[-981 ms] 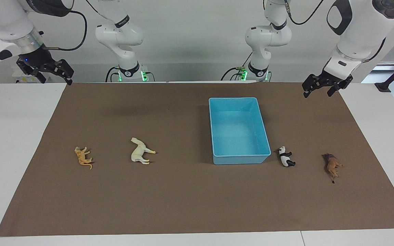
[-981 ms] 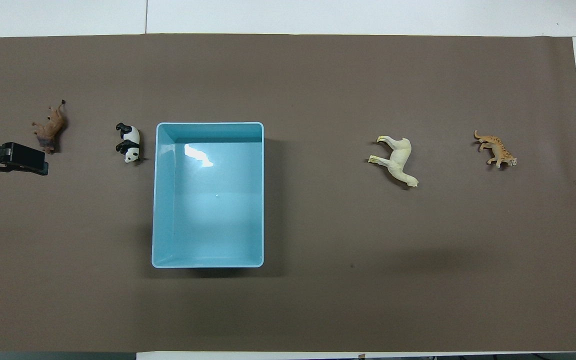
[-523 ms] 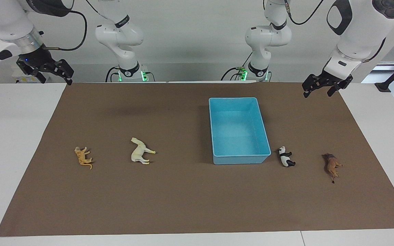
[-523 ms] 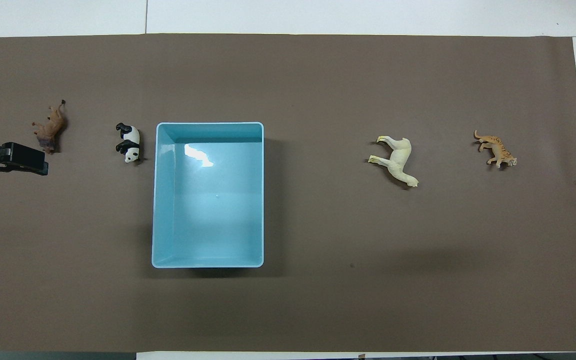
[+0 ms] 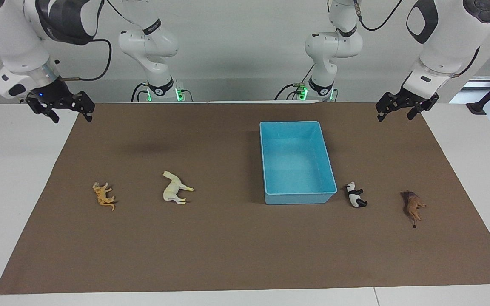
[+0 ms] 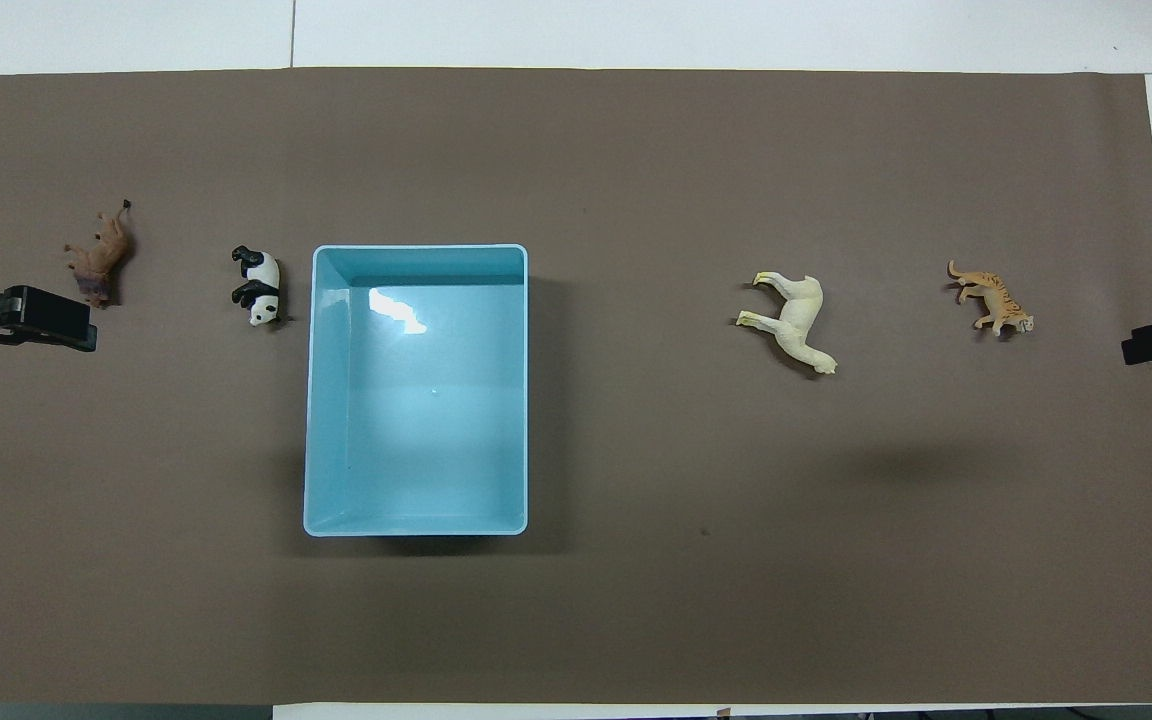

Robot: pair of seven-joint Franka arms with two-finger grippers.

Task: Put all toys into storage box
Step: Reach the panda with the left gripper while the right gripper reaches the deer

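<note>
open mat [image 5: 228, 246] around storage box [image 5: 270, 199]

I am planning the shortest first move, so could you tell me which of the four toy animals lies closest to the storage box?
The black-and-white panda, just off the storage box corner farthest from the robots; the others lie clearly farther off.

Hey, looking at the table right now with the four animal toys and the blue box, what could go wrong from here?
1. All four toys lie on their sides, so open fingers may slip off thin parts like the horse's legs or the tiger's tail.
2. The panda lies close beside the storage box corner; the left gripper could bump the rim and shift the box.
3. The right gripper must carry its toys a long way to the box, so a loose grip could drop one.
</note>
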